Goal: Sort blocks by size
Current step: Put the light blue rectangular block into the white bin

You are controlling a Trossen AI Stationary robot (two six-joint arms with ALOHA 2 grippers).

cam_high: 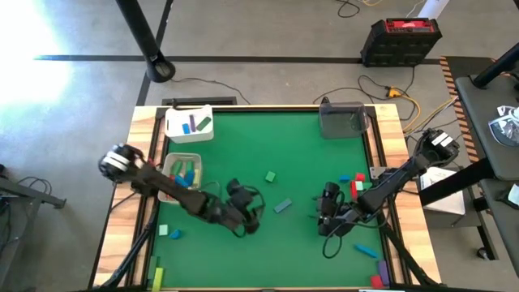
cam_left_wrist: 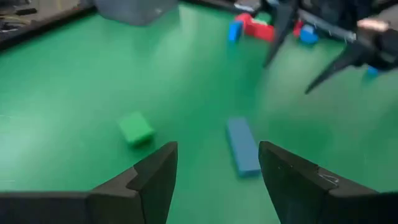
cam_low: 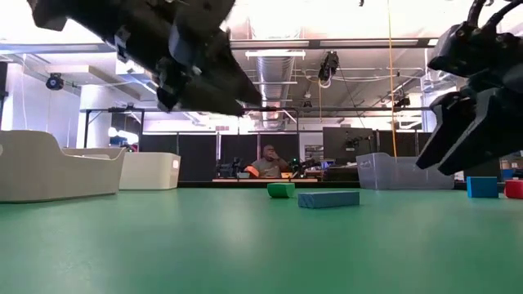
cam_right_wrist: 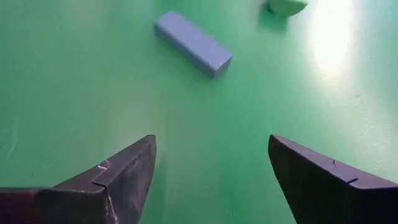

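I am hovering my left gripper point(cam_high: 243, 212) low over the middle of the green table point(cam_high: 243, 146), its fingers point(cam_left_wrist: 155, 180) spread wide and gripping nothing. Just ahead of them a blue bar point(cam_left_wrist: 242, 146) is lying flat on the table, with a small green cube point(cam_left_wrist: 135, 128) a little farther off beside it. My right gripper point(cam_high: 328, 215) is hanging on the other side of that bar, fingers point(cam_right_wrist: 124, 171) also parted and empty, looking at the same blue bar point(cam_right_wrist: 193, 42) from the opposite direction.

As for the sorting, I am judging it partly done. The white tray point(cam_high: 188, 123) at the far left corner is holding a blue bar and a green bar, and the cream tray point(cam_high: 183, 169) nearer my left arm is holding several blue and green pieces. The grey bin point(cam_high: 341, 120) at the far edge is showing no blocks that I can make out.

Plenty is remaining loose: the bar and cube in the middle, a cluster of red, blue and green blocks point(cam_high: 354, 182) near the right edge, a blue piece point(cam_high: 366, 251) near the front right, small teal blocks point(cam_high: 169, 232) at the front left, and more pieces along the front edge. Both hands being free, I am expecting the middle bar to be the next pick, though which arm should take it I cannot say.
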